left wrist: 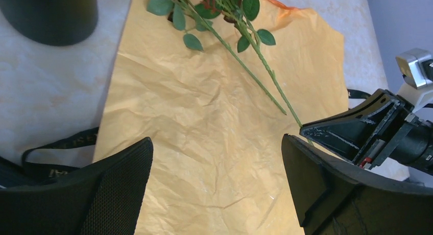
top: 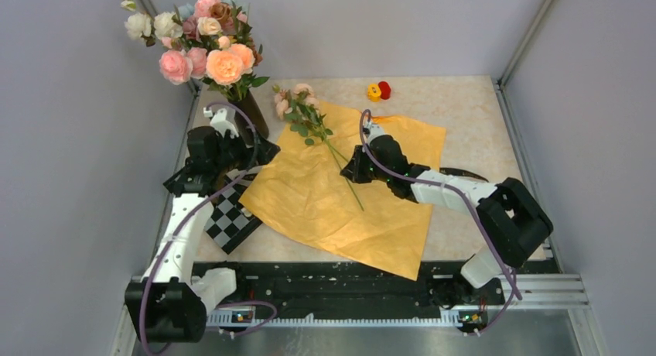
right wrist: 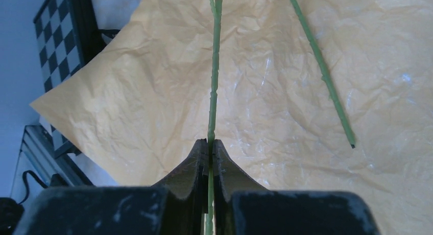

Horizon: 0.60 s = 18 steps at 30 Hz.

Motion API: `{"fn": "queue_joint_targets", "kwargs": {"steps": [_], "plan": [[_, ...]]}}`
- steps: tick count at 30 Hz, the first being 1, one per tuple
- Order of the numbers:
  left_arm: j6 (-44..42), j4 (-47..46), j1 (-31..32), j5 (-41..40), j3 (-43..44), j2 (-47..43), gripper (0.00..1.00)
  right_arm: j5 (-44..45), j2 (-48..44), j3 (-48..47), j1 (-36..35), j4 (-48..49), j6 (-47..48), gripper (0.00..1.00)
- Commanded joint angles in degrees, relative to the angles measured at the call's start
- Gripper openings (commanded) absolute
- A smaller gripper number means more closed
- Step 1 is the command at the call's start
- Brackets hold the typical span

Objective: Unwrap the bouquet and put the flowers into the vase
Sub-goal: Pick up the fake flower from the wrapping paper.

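Left hand [left wrist: 217, 143] spread wide; right hand [right wrist: 211, 148] pinched tight.

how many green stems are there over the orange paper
2. The held stem is pinched between the right fingers; the loose stem lies on the paper beside it. Others may hide under the leaves.

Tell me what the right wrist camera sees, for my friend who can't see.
The right pincer is shut on a thin green flower stem, above crinkled orange paper. A second stem lies on the paper to the right, and a checkered board shows at top left.
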<state>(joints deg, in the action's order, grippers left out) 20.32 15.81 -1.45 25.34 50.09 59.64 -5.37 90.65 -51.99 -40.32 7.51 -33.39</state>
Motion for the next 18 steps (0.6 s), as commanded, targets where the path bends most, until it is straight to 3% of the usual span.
{"fn": "queue_joint_targets", "kwargs": {"steps": [1, 4, 11, 18], "plan": [[6.13, -6.18, 3.72, 2.29, -2.56, -0.36, 0.99, -2.22, -5.88, 3.05, 0.39, 10.11, -3.29, 0.00], [12.12, -10.26, 6.39, 2.35, -5.22, -0.82, 0.99, -1.51, -8.92, 6.38, 0.41, 14.20, -4.60, 0.00], [30.33, -29.17, 9.74, 3.72, -12.74, -1.48, 0.99, -2.55, -13.47, 11.42, 0.41, 22.01, -5.57, 0.00], [39.40, -41.28, 14.31, 3.20, -12.66, 1.18, 0.99, -3.13, -19.48, 16.46, 0.34, 28.43, -6.13, 0.00]]}}
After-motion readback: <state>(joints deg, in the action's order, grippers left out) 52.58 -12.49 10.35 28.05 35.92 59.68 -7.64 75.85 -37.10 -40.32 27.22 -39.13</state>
